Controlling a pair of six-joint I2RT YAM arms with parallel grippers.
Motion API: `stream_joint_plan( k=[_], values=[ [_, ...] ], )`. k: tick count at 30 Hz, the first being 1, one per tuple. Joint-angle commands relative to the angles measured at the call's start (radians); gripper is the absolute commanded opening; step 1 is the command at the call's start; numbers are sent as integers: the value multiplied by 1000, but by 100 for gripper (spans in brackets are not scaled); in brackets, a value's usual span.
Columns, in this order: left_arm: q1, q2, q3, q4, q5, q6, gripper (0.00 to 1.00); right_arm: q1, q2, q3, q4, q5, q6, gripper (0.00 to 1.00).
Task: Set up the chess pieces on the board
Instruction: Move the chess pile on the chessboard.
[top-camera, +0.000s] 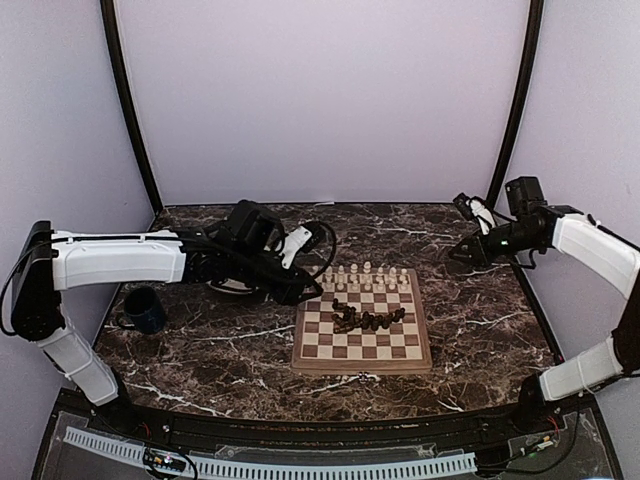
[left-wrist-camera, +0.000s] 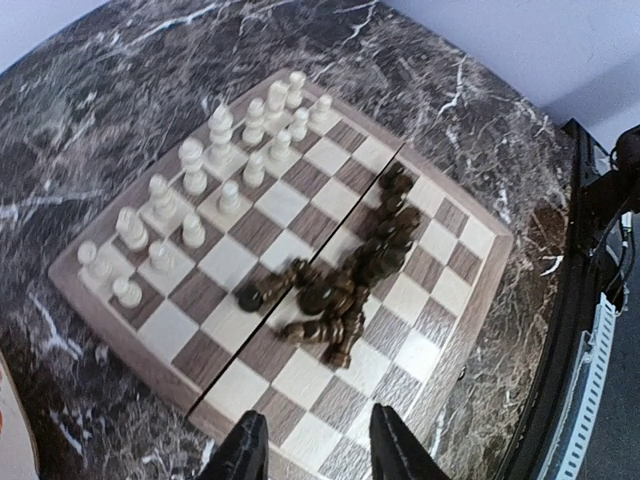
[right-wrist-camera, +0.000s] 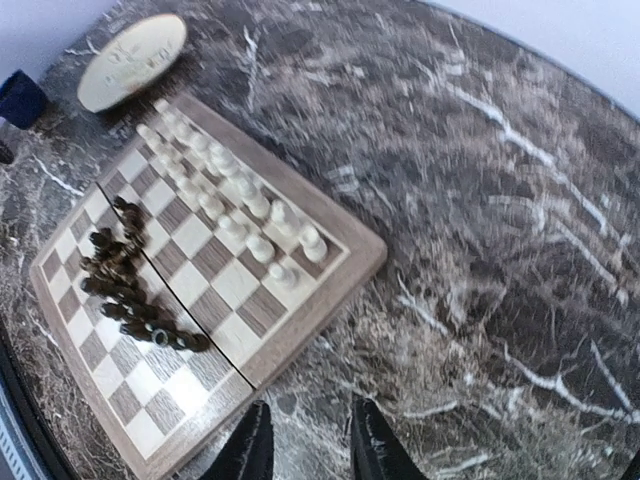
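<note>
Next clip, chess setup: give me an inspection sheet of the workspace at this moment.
Surface: dark, white-veined marble table.
Job's things: chessboard lies flat; pale pieces stand in two rows along its far edge; dark pieces lie heaped mid-board, not set up.
Clutter: dark blue mug at left; round cream plate between mug and board.
End effectors: left end effector and right end effector both open, empty, raised above the table.
Cables: black cable loops at the left wrist, clear of the pieces.
Surroundings: pale walls, two black straight poles.

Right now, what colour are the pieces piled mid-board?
Dark brown; the pile shows best in left wrist view.
</note>
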Motion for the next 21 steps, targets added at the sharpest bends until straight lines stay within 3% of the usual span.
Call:
stream_joint_plan(
  k=[1,3,10,21],
  values=[
    [-8,47,104,-17,110,134,38,4,-116,-83,150,-232,-64,30],
    [-8,93,141,-23,104,134,38,6,-146,-140,217,-321,-73,33],
    [-26,199,187,4,119,96,34,7,-165,-162,185,-273,-117,34],
    [-60,200,59,54,114,177,28,7,-173,-178,193,-233,-135,35]
  ],
)
